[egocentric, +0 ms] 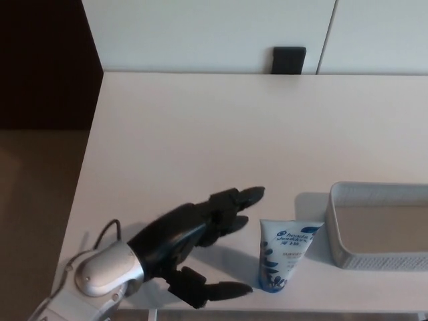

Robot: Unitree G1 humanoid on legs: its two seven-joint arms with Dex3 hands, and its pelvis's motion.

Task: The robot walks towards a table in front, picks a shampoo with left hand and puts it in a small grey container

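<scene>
White-blue shampoo tube (284, 256) standing upright, beside grey container (378, 225)

One label in sight, and it sat on the white shampoo tube (284, 257) standing on the desk (200, 134). Blue lettering across its upper part read as "head & shoulders", with a round blue emblem (278, 235) beside it. Finer print ran lower down the tube, too small to read.

The one camera sits high on the robot's head. It looks down at the white table (200, 134) from close by, facing the wall (200, 33) behind it.
</scene>
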